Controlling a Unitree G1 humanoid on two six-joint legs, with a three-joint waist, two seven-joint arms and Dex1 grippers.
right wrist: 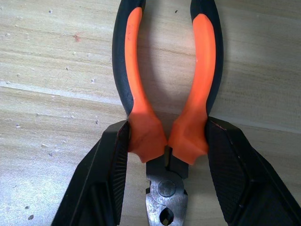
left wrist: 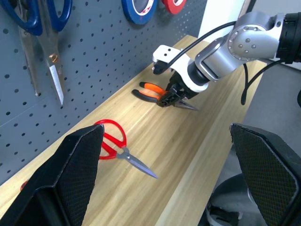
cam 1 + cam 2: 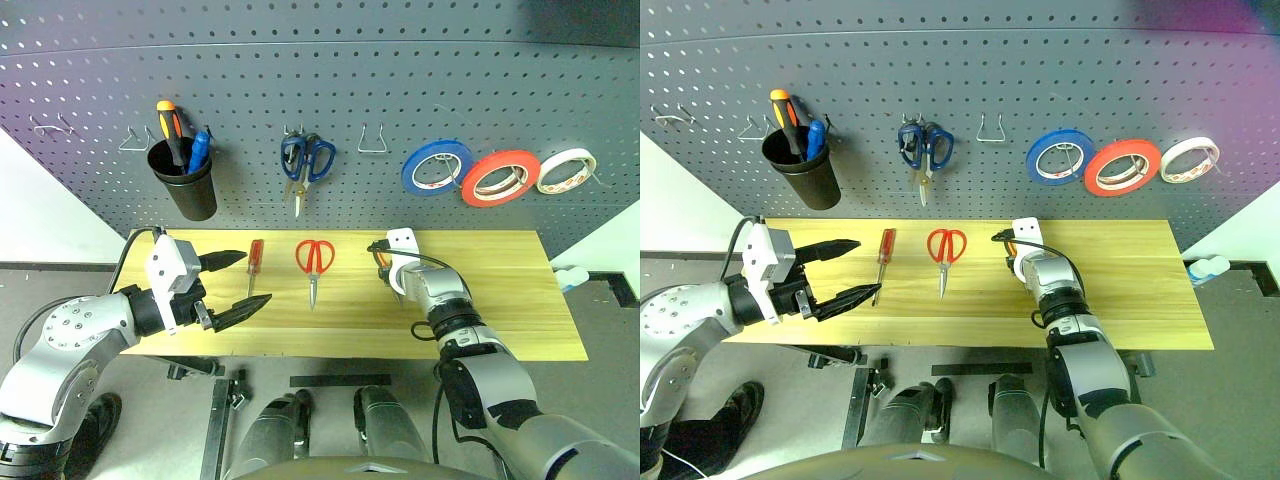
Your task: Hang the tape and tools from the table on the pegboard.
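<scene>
Right gripper (image 1: 167,160): its fingers are pressed against both sides of the pliers (image 1: 164,94), which lie flat on the table (image 3: 500,300).
Left gripper (image 3: 233,285): held spread apart above the table's left end, with nothing between the fingers.
Tape (image 3: 500,177): hung on the pegboard (image 3: 350,80) between a blue roll (image 3: 436,166) and a white roll (image 3: 565,171).
Scissors (image 3: 314,262): laid mid-table, with bare wood on both sides.
Screwdriver (image 3: 255,263): laid just beside the left gripper's fingertips.
Open room: the table's right end is left bare.
Hidden: the pliers' nose is cut off in the right wrist view.

Right gripper (image 3: 392,268) on pliers (image 3: 381,262); table (image 3: 500,300).
</scene>
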